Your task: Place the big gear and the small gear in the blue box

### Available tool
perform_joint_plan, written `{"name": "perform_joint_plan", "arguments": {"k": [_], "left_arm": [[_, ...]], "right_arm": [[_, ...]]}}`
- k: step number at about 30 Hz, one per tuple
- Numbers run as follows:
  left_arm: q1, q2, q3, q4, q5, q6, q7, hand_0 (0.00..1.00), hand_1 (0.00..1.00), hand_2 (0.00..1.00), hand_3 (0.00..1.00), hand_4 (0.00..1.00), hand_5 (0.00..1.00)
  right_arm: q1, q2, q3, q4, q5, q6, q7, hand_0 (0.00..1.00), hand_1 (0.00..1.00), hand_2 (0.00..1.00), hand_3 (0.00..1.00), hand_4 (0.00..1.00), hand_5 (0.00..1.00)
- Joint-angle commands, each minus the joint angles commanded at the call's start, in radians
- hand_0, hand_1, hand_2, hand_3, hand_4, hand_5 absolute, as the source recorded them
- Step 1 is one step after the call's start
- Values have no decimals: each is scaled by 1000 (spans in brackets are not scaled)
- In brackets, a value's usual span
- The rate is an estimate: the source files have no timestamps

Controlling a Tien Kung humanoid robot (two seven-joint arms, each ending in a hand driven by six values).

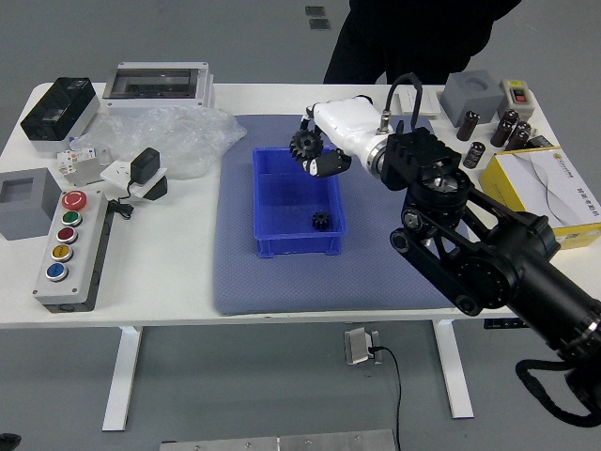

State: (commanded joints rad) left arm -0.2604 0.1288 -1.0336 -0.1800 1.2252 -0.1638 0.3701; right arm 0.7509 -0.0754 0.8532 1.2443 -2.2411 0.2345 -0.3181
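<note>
- Gripping the big gear (305, 146) at its fingertips, the right hand (349, 127) reaches in from the right; the gear overlaps the far rim of the blue box (286, 235) in view.
- Lying inside that box, toward its near right corner, the small gear (321, 221) is apart from the hand.
- The box sits on a gray-blue mat (244, 287) on the white table (178, 282).
- At the lower-left corner, only a dark tip of what appears to be the left hand (9, 440) shows; whether it is open or closed cannot be told.
- A person (408, 42) in dark clothing stands at the far side, hands out of view.
- Left of the mat lie clear plastic wrapping (192, 141) and a button panel (80, 254); on the right is a yellow-sided box (505, 193).
</note>
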Motion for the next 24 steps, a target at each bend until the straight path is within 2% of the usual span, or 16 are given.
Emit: {"name": "perform_joint_plan", "arguments": {"k": [1,2,7,8,13,14,24], "left_arm": [[0,0,0,0,1,0,0,827,789,784,744,646,359],[0,-1,0,0,2,0,0,827,789,784,743,646,360],[0,-1,0,0,3,1,0,827,789,784,743,646,360],[0,-1,0,0,3,1,0,827,789,784,744,646,360],[-1,-4,1,0,0,1,-1,827,789,784,744,646,360],[-1,-4,1,0,0,1,-1,827,789,784,743,646,360],[0,-5,-1,0,-2,1,-1,827,789,784,743,646,359]], "right_arm": [[-2,8,-5,-4,2,2,0,620,471,494,591,422,118],[-3,16,-10,-9,7,6,1,591,495,541,650,474,188],[-9,29,-17,-29,41,42,-2,591,495,541,650,474,188],[-10,29,-15,-31,47,47,-2,690,643,760,905,790,385],[-10,31,-1,-41,67,61,-1,690,643,760,905,790,385],[-10,31,1,-43,69,62,-1,732,682,835,964,862,463],[-20,13,46,-31,84,61,0,740,693,851,973,871,478]]}}
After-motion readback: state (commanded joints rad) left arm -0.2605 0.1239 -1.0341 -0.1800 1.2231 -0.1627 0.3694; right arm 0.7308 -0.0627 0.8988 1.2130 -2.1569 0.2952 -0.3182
